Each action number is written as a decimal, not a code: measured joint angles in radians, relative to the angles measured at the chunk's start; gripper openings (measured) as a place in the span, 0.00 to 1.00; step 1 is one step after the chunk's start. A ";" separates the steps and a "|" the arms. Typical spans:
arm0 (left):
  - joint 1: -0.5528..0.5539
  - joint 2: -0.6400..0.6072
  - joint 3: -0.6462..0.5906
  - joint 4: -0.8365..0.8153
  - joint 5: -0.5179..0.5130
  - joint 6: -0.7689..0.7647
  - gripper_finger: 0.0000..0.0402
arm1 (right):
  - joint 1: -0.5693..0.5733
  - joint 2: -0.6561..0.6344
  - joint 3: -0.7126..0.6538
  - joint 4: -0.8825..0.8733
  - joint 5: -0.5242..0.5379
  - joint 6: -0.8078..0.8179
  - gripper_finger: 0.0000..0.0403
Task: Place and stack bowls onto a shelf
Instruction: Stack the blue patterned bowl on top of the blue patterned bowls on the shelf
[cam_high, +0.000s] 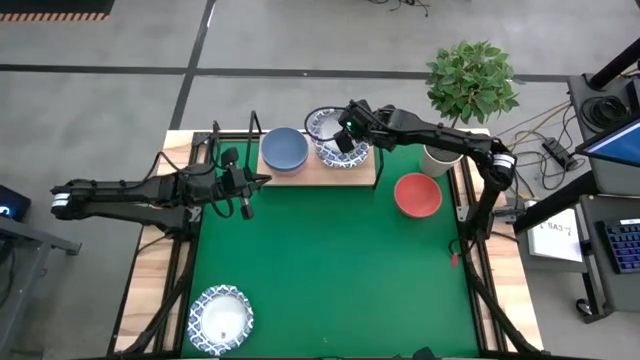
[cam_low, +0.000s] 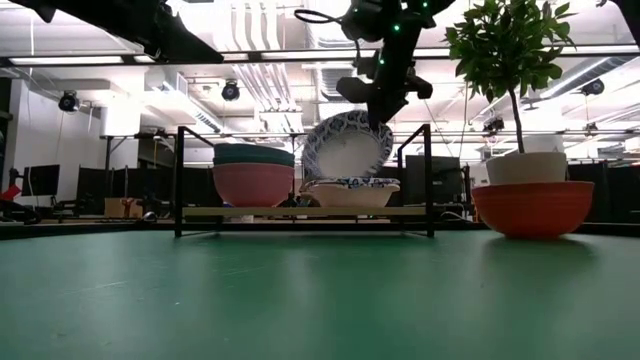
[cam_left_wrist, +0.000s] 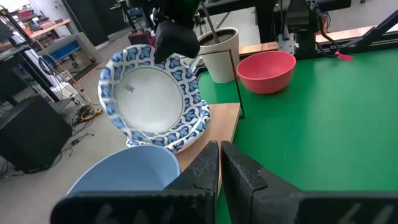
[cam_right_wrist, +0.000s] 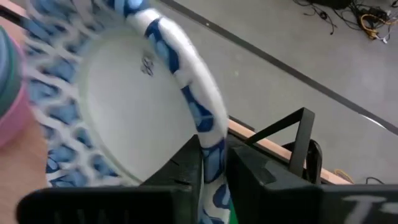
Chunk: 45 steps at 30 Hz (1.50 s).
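Shelf (cam_high: 318, 176): light-wood board with black wire uprights, at the far edge of the green mat (cam_high: 330, 270), near the middle.

Stack at the shelf's left end: pink bowl (cam_low: 253, 184) at the bottom, dark green bowl (cam_low: 254, 154) nested above it, grey-blue bowl (cam_high: 284, 149) on top (the high view shows only this last one).

Stack at the shelf's right half: blue-patterned white bowls (cam_low: 351, 193), nested, resting on the board.

Tilted patterned bowl (cam_low: 347, 146): held nearly on edge above that stack, inside facing the left arm, its lower rim close to the stack (contact cannot be told).

Right gripper (cam_high: 345, 136): over the shelf's right half, fingers clamped on the rim of the tilted patterned bowl.

Left gripper (cam_high: 260, 180): just off the shelf's near left corner, fingers together, holding nothing.

Red bowl (cam_high: 417, 195): on the mat, right of the shelf, near the mat's right edge.

Fourth patterned bowl (cam_high: 221, 319): at the mat's near left corner.

Potted plant (cam_high: 468, 90): at the mat's far right corner.
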 joint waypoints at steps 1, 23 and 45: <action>0.000 0.000 0.000 0.000 0.000 0.000 0.00 | -0.002 0.003 0.000 -0.001 0.000 0.000 0.15; 0.000 0.000 0.000 0.000 0.000 0.001 0.00 | -0.007 -0.019 0.005 0.049 -0.008 -0.093 0.26; 0.001 0.000 0.000 -0.004 0.000 0.016 0.00 | -0.028 0.237 0.004 0.413 0.217 -0.445 0.03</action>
